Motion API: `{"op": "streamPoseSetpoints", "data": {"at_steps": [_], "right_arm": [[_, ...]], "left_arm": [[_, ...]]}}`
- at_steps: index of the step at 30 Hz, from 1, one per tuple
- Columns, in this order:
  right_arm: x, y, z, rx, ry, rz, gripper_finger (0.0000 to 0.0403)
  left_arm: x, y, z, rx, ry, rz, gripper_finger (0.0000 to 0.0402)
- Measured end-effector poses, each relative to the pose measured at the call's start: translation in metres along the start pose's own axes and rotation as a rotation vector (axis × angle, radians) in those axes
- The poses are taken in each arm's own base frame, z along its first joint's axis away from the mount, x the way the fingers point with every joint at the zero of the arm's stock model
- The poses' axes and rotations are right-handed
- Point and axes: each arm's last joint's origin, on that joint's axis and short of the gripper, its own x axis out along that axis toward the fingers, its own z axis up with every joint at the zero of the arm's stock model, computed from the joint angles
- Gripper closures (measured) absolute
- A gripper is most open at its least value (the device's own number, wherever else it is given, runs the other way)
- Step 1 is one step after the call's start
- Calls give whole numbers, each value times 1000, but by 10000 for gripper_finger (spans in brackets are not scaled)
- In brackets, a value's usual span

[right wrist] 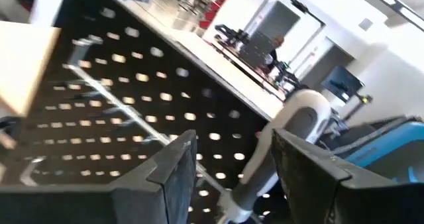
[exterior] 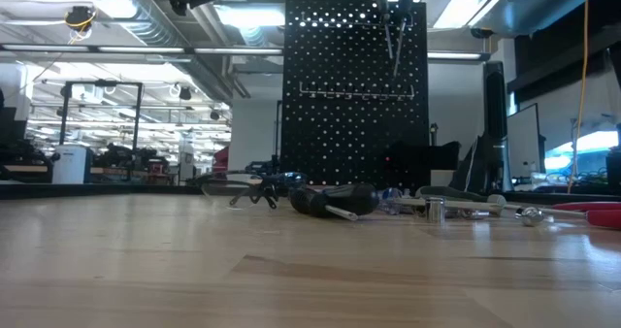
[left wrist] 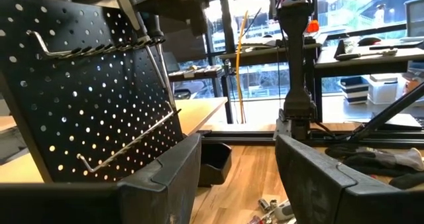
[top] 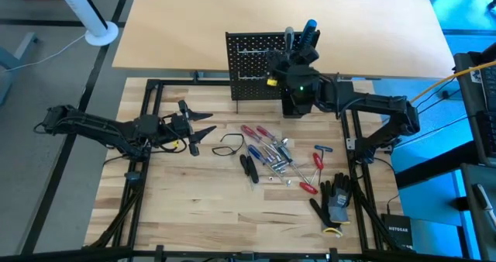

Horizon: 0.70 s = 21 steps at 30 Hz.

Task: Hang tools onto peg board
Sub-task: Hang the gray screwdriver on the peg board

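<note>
Ceiling strips glare bright overhead, light pricks through the peg board [exterior: 355,85] holes, the table [exterior: 291,270] front blurs, and the right wrist view smears.

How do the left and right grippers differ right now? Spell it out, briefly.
Place: the left gripper sits out over the table beside the loose tools; the right gripper is up against the peg board.
Aim: the left gripper points across the table toward the tool pile; the right gripper faces the board's holes and hooks.
Shared: both have their fingers open, and neither visibly grips a tool.
</note>
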Motion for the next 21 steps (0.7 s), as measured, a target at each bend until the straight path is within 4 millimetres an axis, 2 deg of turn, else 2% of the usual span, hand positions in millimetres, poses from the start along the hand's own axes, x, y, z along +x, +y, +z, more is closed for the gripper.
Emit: {"op": "streamPoseSetpoints", "data": {"at_steps": [5,10,16,21], "right_arm": [[-27,12,3,-80,-22,57,205],[-54,17,-4,-113,-16,153,205],[-63,18,-32,-91,126,363,205],[-68,37,-57,-89,235,563,205]], "left_arm": [[0,0,-1,3,7,-2,217],[0,0,-1,-4,8,-2,217],[0,0,-2,0,18,-4,217],[0,0,-2,11,20,-4,217]]}}
